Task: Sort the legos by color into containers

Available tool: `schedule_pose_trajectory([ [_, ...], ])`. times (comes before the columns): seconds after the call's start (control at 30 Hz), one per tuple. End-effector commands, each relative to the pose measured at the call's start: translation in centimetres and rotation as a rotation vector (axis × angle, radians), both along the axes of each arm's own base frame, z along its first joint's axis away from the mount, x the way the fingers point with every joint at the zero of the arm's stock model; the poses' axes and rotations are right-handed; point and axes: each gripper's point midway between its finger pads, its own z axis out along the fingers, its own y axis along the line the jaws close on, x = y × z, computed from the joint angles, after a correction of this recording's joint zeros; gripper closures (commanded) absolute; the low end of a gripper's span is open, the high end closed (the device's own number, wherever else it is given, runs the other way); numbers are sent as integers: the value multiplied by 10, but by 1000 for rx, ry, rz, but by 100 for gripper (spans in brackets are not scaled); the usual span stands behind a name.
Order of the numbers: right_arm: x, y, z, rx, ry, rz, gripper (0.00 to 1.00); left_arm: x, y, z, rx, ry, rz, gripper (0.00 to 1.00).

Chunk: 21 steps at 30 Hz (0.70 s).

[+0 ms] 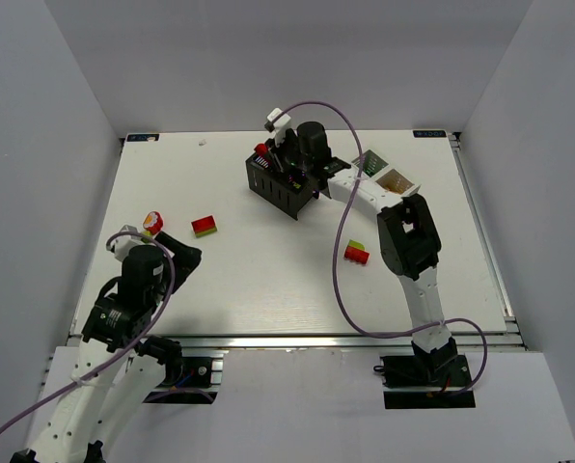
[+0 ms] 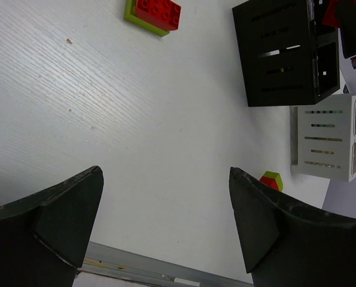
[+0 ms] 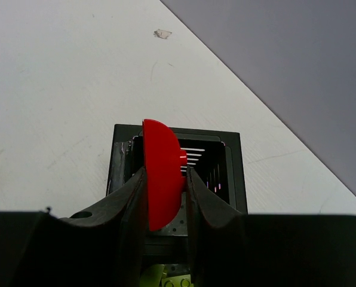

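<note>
My right gripper (image 3: 165, 174) is shut on a red half-round lego (image 3: 161, 161), held on edge above the open black container (image 3: 232, 161). In the top view that lego (image 1: 261, 149) hangs over the black container's (image 1: 273, 191) far end. A white container (image 1: 391, 176) stands to its right. Loose legos lie on the table: a red-on-green brick (image 1: 205, 226), another red and green one (image 1: 356, 253), and a red and yellow piece (image 1: 152, 221). Close beside that last piece, my left gripper (image 1: 162, 241) is open. Its fingers (image 2: 67, 218) have only bare table between them.
The left wrist view shows the red-on-green brick (image 2: 156, 13), the black container (image 2: 282, 54), the white container (image 2: 324, 143) and the red and green lego (image 2: 272, 180) ahead. Green legos (image 3: 166, 276) lie under the right gripper. A metal rail (image 1: 297, 340) runs along the near table edge.
</note>
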Motion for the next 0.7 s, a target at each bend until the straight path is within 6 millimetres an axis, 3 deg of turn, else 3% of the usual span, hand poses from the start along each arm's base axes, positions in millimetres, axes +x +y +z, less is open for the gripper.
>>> schedule_pose_trajectory([
  [0.0,7,-5,41,55,-107,-22,76,2,3,-1,7,1,19,5],
  [0.07,7,-4,33,46,-95,-13,64,6,1,0,5,4,18,5],
  [0.27,16,-10,27,49,-85,-29,46,12,3,4,29,50,38,4],
  [0.43,14,-16,52,88,-96,-17,40,20,5,21,63,26,42,2],
  [0.47,11,-17,56,86,-90,-3,34,22,6,22,73,30,43,2],
  [0.53,-6,-22,85,100,-114,93,26,27,8,21,122,60,35,3],
  [0.57,-16,-26,85,98,-100,147,22,26,12,18,154,91,39,5],
  [0.6,-32,-31,108,121,-124,216,22,31,13,15,186,130,39,7],
  [0.63,-52,-35,114,146,-113,357,24,32,16,12,222,152,35,10],
  [0.67,-64,-41,108,152,-84,407,31,33,19,9,251,171,39,16],
])
